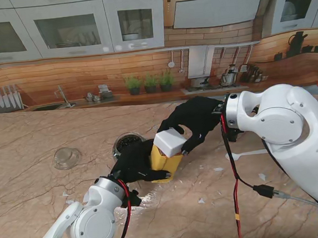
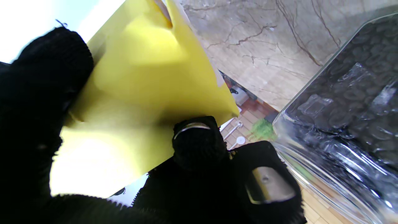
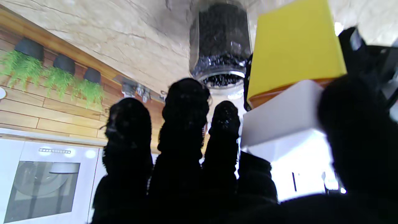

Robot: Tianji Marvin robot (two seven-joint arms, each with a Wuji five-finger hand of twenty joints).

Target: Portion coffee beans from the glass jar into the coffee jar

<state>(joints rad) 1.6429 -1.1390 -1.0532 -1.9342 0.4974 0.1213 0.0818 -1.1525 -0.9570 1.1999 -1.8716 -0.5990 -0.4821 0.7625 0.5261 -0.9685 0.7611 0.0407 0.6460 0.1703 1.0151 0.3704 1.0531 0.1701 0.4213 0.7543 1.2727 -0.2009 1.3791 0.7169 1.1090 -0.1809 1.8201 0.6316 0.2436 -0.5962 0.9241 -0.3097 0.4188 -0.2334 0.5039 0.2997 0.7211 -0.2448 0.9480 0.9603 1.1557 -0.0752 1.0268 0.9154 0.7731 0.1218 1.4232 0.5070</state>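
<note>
Stand view: left hand [image 1: 134,167] grips the stiff yellow coffee jar [image 1: 164,162]; right hand [image 1: 195,122], at two o'clock, pinches its smooth white lid [image 1: 170,142], likely slippery.

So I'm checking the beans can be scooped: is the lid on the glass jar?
No, the glass jar stands open with beans showing, and a clear lid lies apart on its left.

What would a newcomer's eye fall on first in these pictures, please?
Most likely the yellow coffee jar at the table's middle, gripped by the black-gloved left hand while the right hand clasps its white lid. Just beyond stands the open glass jar, dark with coffee beans, with a clear glass lid lying to its left on the marble table.
</note>
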